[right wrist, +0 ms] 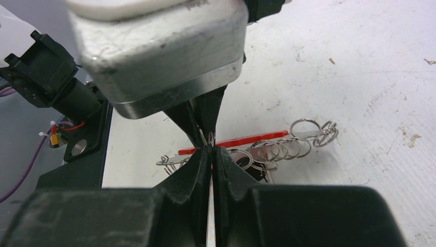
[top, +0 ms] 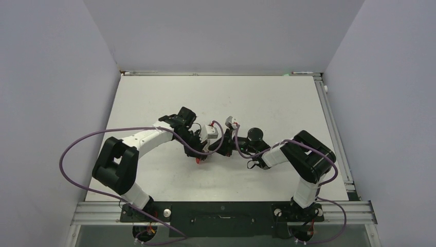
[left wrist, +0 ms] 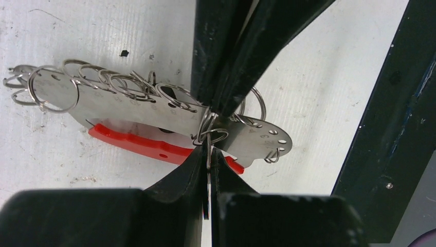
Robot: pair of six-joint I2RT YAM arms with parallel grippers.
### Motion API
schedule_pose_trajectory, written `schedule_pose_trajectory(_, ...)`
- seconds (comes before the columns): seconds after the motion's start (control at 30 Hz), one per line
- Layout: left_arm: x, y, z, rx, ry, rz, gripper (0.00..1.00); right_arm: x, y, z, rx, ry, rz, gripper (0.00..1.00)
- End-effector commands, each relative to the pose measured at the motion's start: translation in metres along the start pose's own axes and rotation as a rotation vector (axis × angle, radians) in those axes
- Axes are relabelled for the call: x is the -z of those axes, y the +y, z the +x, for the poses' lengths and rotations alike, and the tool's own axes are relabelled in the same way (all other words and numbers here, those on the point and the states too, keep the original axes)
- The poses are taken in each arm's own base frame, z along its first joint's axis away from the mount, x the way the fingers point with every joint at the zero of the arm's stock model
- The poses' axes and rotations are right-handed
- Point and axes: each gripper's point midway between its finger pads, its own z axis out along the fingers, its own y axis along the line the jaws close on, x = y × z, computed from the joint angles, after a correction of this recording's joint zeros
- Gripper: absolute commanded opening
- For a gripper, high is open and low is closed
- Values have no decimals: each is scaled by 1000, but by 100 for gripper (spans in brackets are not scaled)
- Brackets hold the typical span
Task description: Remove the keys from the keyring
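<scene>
The keyring is held up above the white table: a curved grey metal band [left wrist: 128, 103] with a red part [left wrist: 139, 144] and several thin wire rings [left wrist: 54, 90]. My left gripper [left wrist: 208, 149] is shut on a thin flat key [left wrist: 208, 160], seen edge-on, that hangs from a wire ring [left wrist: 212, 135] at the band. My right gripper [right wrist: 211, 149] is shut tip to tip against the left one [right wrist: 203, 131], pinching at that same ring. In the top view both grippers [top: 208, 149] meet over the red band [top: 198, 160]. A dark piece [right wrist: 257, 176] under the rings may be a key head.
Purple cables [top: 77, 149] loop off both arms. An aluminium rail [top: 334, 128] runs along the table's right edge and another along the far edge [top: 216, 73]. Grey walls close in the left, back and right sides.
</scene>
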Motion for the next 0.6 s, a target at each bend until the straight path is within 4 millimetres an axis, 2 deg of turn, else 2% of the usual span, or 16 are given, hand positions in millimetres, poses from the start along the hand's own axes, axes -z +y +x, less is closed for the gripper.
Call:
schedule_pose_trajectory(0.0, 2, -5, -15, -17, -62, 22, 0, 0, 19, -38, 118, -143, -77, 5)
schedule_pose_trajectory(0.23, 14, -6, -24, -43, -129, -21, 1, 5, 31, -48, 214, -193, -120, 5)
schedule_pose_trajectory(0.4, 24, -10, -20, -41, -128, -39, 20, 7, 36, -50, 280, -198, -147, 5)
schedule_pose_trajectory(0.57, 60, -6, -20, -18, -215, -103, 32, 9, 41, -48, 302, -189, -168, 5)
